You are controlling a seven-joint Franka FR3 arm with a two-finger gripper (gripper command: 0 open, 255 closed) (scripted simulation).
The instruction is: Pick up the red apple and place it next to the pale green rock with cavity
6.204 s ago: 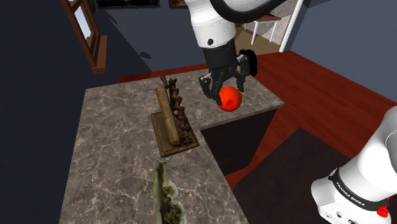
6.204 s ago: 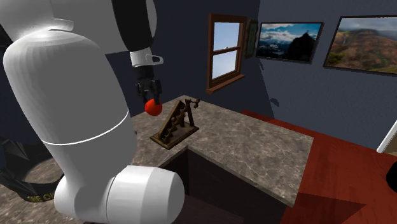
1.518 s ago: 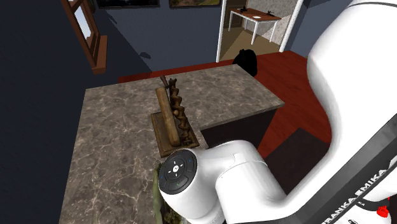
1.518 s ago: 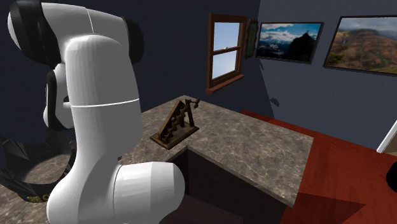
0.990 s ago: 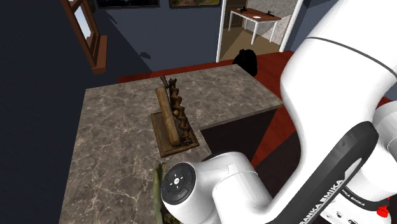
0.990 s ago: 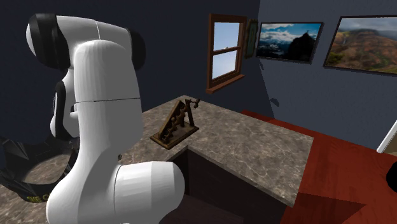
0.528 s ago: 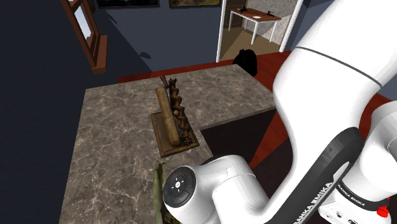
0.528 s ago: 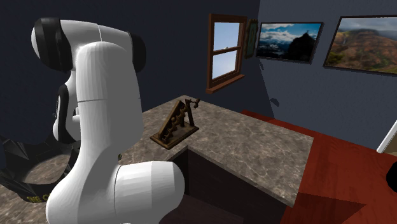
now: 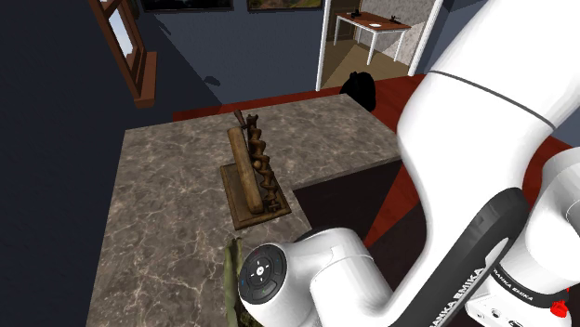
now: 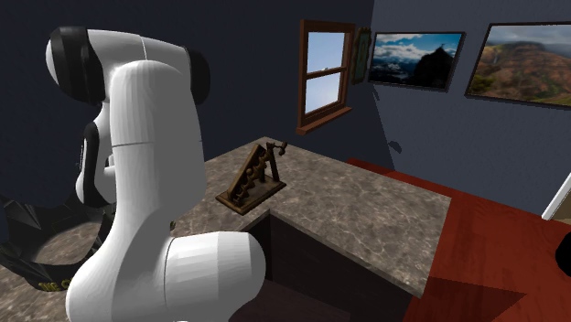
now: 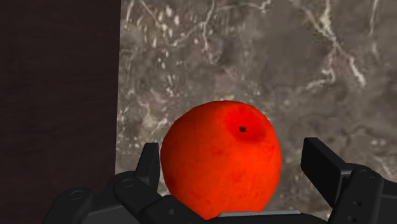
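Dark blue walls [image 10: 265, 64], wood-framed window [image 10: 327, 75], landscape pictures [image 10: 416, 59]. Red-brown wood floor [image 10: 494, 261]. Grey marble counter [image 9: 167, 204] with brown wooden rack [image 9: 249, 176]. White table [image 9: 376, 25] through doorway.

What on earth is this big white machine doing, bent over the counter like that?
A white robot arm is folded low over a marbled countertop, busy with a red apple. The apple sits between the fingers of its black gripper, which are open, one finger clearly apart from the fruit, so it seems released or nearly so. A sliver of the pale green rock peeks out beside the arm. A brown wooden rack stands farther along the counter.
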